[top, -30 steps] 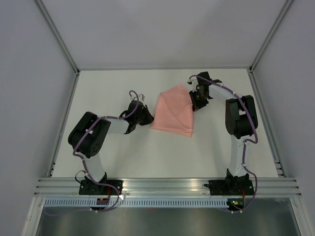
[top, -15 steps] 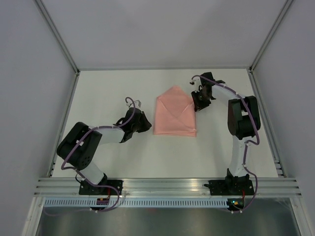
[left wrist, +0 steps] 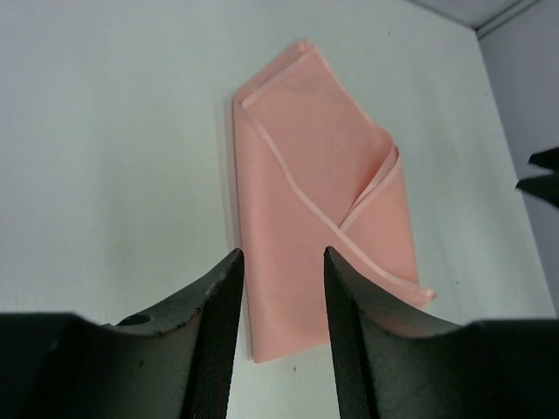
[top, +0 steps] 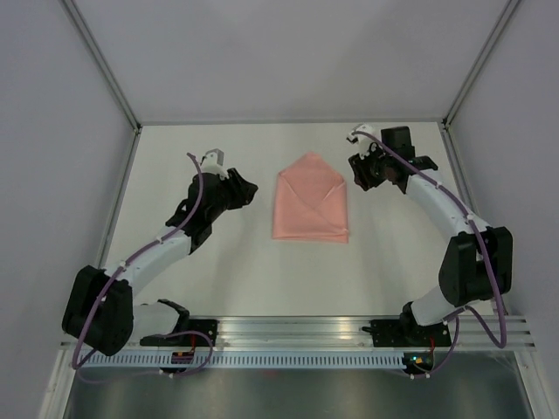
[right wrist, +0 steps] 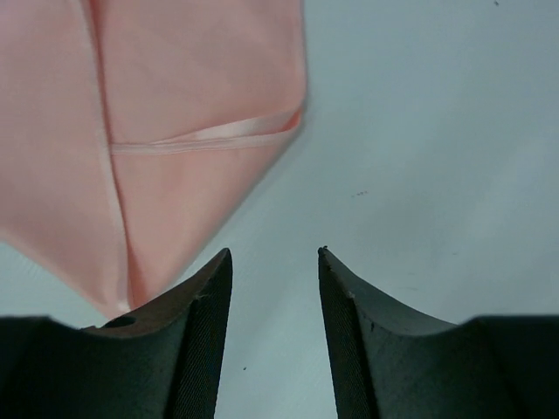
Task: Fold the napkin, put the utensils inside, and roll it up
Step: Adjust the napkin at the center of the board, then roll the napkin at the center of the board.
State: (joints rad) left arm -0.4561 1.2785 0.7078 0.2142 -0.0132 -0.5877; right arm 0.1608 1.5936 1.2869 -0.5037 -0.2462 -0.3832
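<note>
The napkin (top: 310, 202) is a pale salmon-pink cloth folded into a flat envelope shape, with its point toward the far side, in the middle of the table. It also shows in the left wrist view (left wrist: 323, 209) and the right wrist view (right wrist: 166, 105). My left gripper (top: 249, 191) is open and empty, a short way left of the napkin; its jaws (left wrist: 281, 256) stand apart well above the table. My right gripper (top: 359, 173) is open and empty just right of the napkin's upper right corner (right wrist: 275, 253). The utensils are out of view.
The white table (top: 218, 271) is walled by grey panels on the left, right and back. A metal rail (top: 297, 327) runs along the near edge, where both arm bases are bolted. The right gripper's tips show at the right edge of the left wrist view (left wrist: 543, 175).
Both grippers were at the napkin's side edges a second ago and have drawn back. The napkin went from skewed to lying straight and flat. The left arm swung up and out.
</note>
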